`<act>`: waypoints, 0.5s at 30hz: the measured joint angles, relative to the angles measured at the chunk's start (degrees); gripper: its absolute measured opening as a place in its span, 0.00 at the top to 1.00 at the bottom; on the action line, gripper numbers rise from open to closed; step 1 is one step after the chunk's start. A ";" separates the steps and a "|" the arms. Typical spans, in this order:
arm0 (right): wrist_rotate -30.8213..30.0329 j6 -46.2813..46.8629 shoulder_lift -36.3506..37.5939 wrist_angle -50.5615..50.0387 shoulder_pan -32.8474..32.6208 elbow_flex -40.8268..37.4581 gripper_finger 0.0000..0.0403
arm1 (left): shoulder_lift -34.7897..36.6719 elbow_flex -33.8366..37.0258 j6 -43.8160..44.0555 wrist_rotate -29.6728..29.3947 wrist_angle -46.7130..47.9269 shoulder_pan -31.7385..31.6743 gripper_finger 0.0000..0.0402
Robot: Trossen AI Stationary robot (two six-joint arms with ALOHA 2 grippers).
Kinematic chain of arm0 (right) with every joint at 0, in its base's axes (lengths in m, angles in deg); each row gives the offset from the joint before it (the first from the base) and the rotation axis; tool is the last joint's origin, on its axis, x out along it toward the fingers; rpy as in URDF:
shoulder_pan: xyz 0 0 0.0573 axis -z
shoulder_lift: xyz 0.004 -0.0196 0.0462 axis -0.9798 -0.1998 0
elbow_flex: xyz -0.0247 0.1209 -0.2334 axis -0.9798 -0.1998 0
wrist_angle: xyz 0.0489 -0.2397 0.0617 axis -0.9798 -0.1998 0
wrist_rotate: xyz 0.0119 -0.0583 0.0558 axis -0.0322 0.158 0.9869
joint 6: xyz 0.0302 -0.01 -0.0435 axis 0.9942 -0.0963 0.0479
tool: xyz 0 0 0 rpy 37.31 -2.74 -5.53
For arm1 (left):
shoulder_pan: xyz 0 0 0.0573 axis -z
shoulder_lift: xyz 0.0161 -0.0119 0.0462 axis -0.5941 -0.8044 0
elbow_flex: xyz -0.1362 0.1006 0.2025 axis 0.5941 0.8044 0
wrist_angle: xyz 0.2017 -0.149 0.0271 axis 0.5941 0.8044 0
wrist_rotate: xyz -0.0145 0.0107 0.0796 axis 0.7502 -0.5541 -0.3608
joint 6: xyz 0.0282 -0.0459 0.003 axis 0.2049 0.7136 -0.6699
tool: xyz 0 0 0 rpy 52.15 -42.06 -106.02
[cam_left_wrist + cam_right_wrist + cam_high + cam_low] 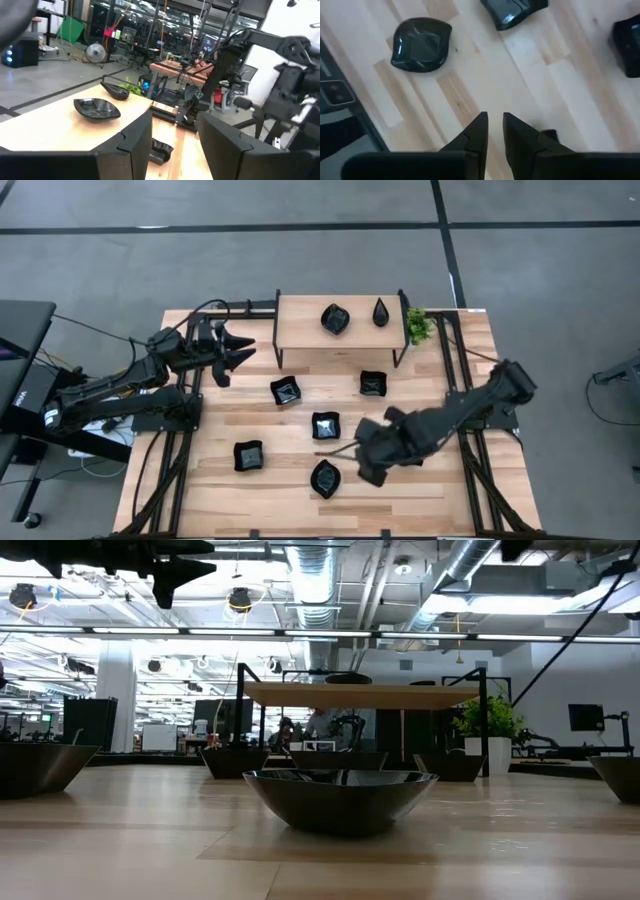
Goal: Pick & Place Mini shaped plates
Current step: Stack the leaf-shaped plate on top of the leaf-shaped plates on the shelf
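Observation:
Several glossy black mini plates lie on the wooden table: squares (285,391), (373,383), (325,425), (248,455) and a leaf oval (325,478). A leaf oval (335,318) and a teardrop (381,311) rest on the raised shelf (300,330) at the far side. My right gripper (335,450) is well above the table, to the right of the middle square and the near leaf oval (420,45). It is almost shut and empty (495,125). My left gripper (238,350) is open and empty, held high to the left of the shelf (175,135).
A small green plant (417,326) stands at the shelf's right end. The shelf's dark legs (277,350) stand on the table. Bare wood lies at the table's near right part (430,500). The low view shows the near leaf oval (340,795) up close.

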 joint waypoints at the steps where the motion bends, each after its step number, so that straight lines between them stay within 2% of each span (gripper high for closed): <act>1: 0.57 0.19 -1.21 0.73 -0.37 0.00 0.87 | 0.00 0.00 -0.04 0.36 0.09 0.00 0.60; 9: 5.68 0.29 -11.04 14.67 0.97 0.04 0.87 | 0.06 0.00 -0.15 7.37 0.29 0.00 0.60; 15: 7.78 2.00 -15.79 16.94 3.55 0.04 0.87 | 0.07 0.00 -0.10 13.35 0.29 0.00 0.60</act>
